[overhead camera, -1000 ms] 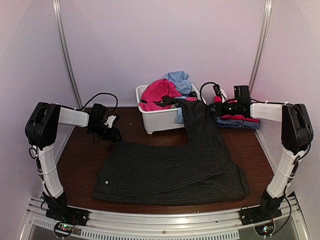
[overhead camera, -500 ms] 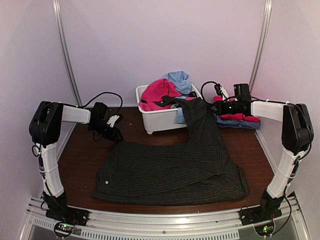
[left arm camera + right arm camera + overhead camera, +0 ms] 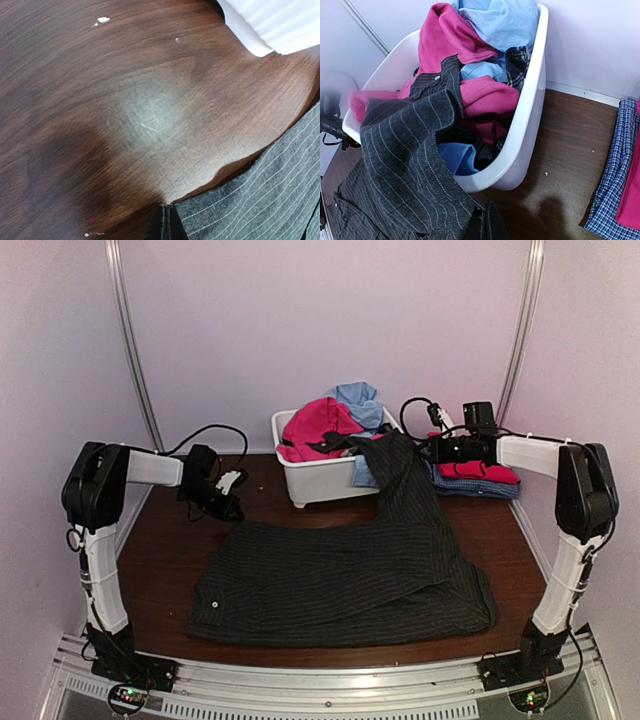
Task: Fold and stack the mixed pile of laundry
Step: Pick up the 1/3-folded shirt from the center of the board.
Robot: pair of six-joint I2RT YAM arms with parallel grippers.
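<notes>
A black pinstriped shirt (image 3: 340, 575) from the mixed laundry pile lies spread over the table's middle. One sleeve (image 3: 405, 475) rises toward the tub. My right gripper (image 3: 432, 452) is shut on that sleeve, and its fingers (image 3: 487, 222) pinch the striped cloth (image 3: 405, 165) beside the tub. My left gripper (image 3: 232, 508) sits at the shirt's far left corner. Its fingers (image 3: 167, 222) are shut right at the cloth's edge (image 3: 250, 200). Pink (image 3: 318, 425) and light blue (image 3: 358, 400) garments fill the tub.
The white plastic tub (image 3: 320, 480) stands at the back centre, its rim (image 3: 530, 110) close to my right fingers and its corner (image 3: 270, 25) in the left wrist view. A folded stack, pink on blue checked (image 3: 478, 478), lies at the back right. Brown tabletop (image 3: 125, 100) shows left of the shirt.
My left gripper has closed at the shirt's corner. My right gripper has moved slightly back with the sleeve.
</notes>
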